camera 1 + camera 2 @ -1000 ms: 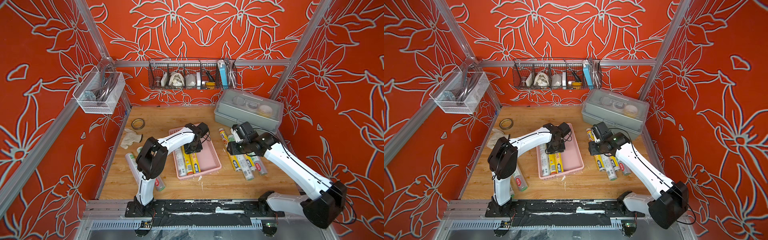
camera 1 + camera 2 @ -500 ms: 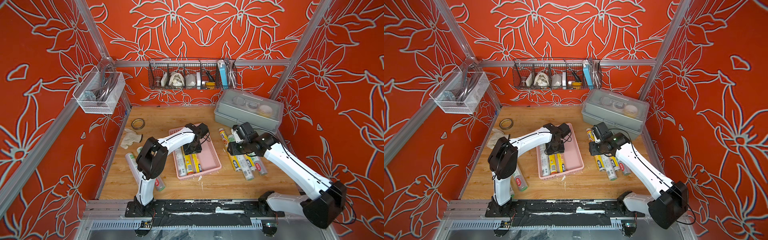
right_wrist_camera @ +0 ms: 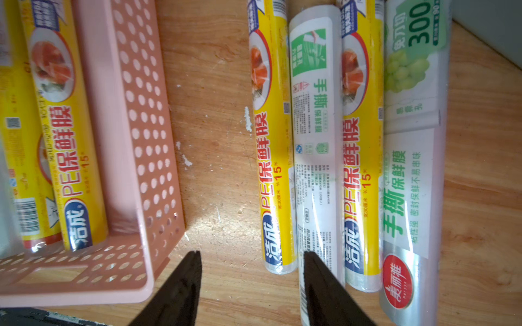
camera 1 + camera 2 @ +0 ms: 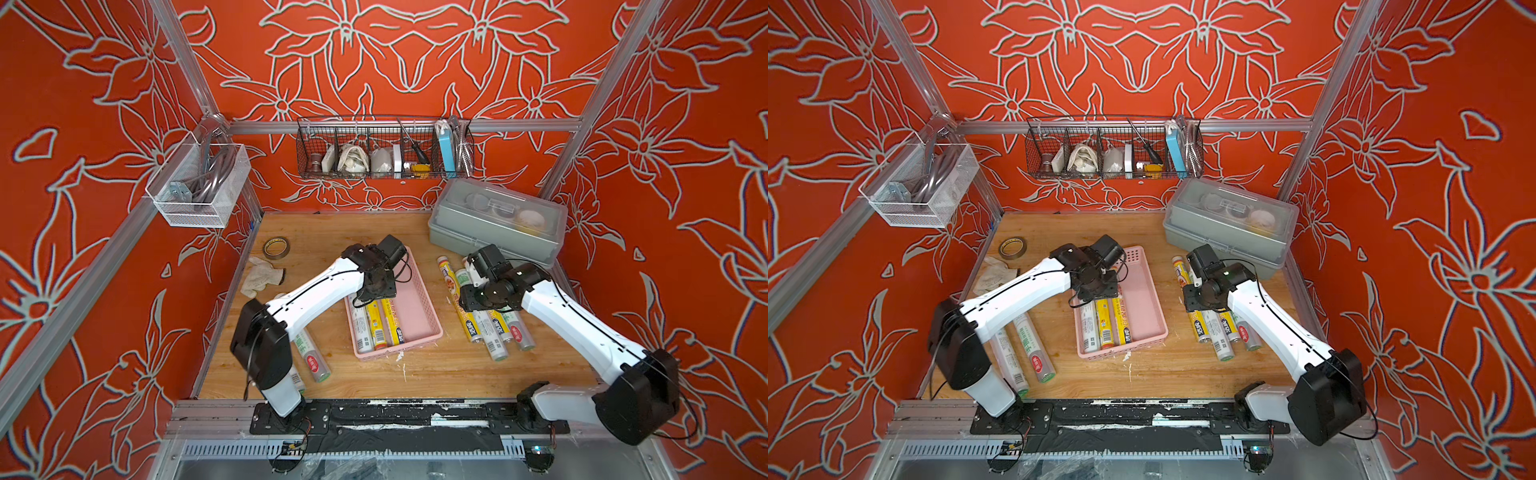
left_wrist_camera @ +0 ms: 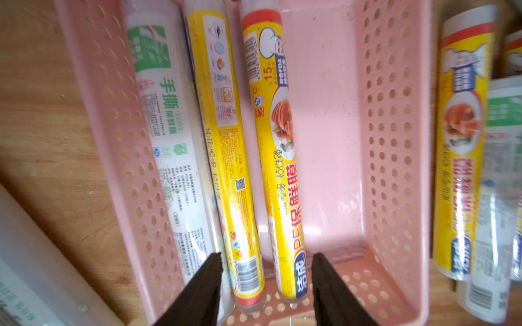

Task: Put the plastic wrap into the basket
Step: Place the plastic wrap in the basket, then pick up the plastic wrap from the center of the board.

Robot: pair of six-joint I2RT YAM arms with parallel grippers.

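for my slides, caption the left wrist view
Open left gripper over pink perforated plastic basket holding three plastic wrap rolls.

Glossy plastic wrap [image 5: 282,169], smooth plastic basket [image 5: 389,141], scuffed wood table [image 3: 214,113]

A pink perforated basket [image 5: 389,141] fills mid-frame on the wooden surface [image 5: 42,113]. Three rolls lie side by side against its left wall: a white-green roll [image 5: 166,135], a barcode-side yellow roll [image 5: 223,141] and a meat-photo yellow roll [image 5: 279,169]. At the lower edge the left tool [image 5: 265,256] stands spread over the yellow rolls' ends, gripping nothing. At far right, an outside yellow roll [image 5: 460,141] lies beyond the basket.
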